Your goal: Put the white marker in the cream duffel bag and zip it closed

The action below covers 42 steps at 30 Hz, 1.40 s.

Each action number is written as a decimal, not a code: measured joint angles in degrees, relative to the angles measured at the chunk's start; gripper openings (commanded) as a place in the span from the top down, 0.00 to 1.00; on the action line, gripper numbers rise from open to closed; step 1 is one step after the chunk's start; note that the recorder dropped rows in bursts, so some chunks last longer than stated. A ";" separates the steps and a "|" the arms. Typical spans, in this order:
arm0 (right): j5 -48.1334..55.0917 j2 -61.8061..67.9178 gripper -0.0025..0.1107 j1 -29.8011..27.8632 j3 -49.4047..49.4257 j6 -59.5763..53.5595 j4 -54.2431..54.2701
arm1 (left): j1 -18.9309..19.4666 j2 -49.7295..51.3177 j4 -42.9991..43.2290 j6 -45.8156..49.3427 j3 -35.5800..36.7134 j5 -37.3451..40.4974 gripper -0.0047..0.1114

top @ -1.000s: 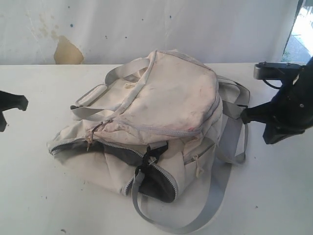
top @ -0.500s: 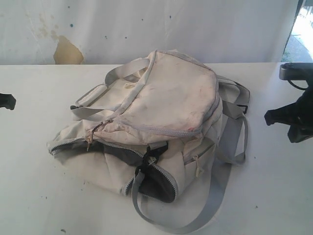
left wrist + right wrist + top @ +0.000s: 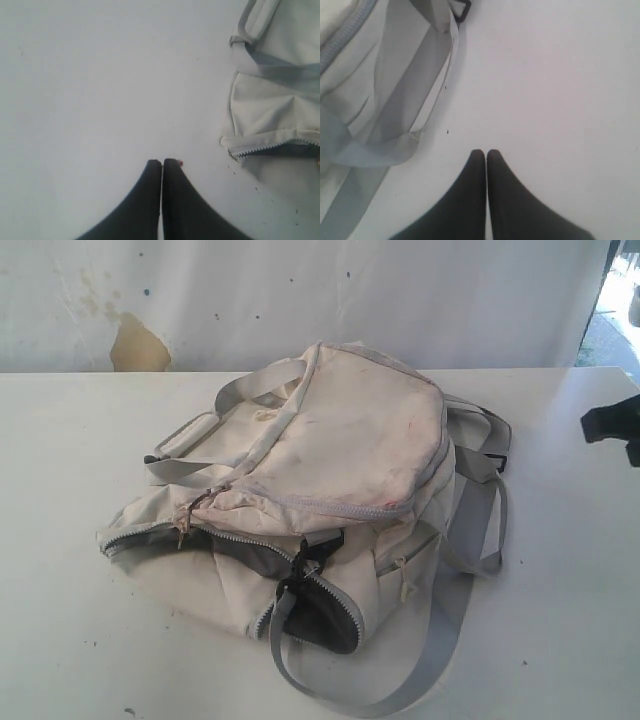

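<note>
The cream duffel bag lies slumped in the middle of the white table, its lower zipper gaping so the dark grey lining shows. The white marker is out of view. My left gripper is shut and empty over bare table, with the bag's zipper corner off to one side; it is outside the exterior view. My right gripper is also shut and empty above the table beside the bag's grey straps. In the exterior view only its dark tip shows at the right edge.
A long grey strap loops out from the bag toward the table's front edge. A pale wall with a brown stain stands behind the table.
Both arms have drawn back outward: the left one has left the exterior view, and the right one has slid to the right edge. The bag has not moved.
</note>
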 measured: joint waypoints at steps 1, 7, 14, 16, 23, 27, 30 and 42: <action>-0.33 -1.88 0.98 0.00 0.46 0.00 -0.15 | 0.00 -1.70 0.00 0.00 0.83 -0.91 0.96; -3.60 -14.85 0.98 0.00 4.78 0.00 -0.15 | 0.00 -12.50 0.00 0.00 6.09 -5.90 0.96; -7.51 -32.66 0.98 0.00 10.54 0.00 -0.15 | 0.00 -28.05 0.00 0.00 11.84 -10.42 0.96; -8.18 -38.48 0.98 0.00 12.03 0.00 -0.15 | 0.00 -32.67 0.00 0.00 13.39 -11.55 0.96; -9.17 -56.80 0.98 0.00 15.39 0.00 -0.15 | 0.05 -49.61 0.17 0.00 18.15 -14.22 0.96; -9.88 -65.20 0.98 0.00 17.50 0.00 -0.15 | 0.05 -57.27 0.41 0.00 20.35 -14.74 0.96; -10.37 -70.15 0.98 0.00 18.94 0.00 -0.15 | 0.05 -62.20 0.41 0.00 21.63 -16.26 0.96; -14.75 -73.41 0.98 0.00 23.69 -0.83 -0.15 | 0.05 -67.79 -0.41 0.00 25.02 -22.27 0.96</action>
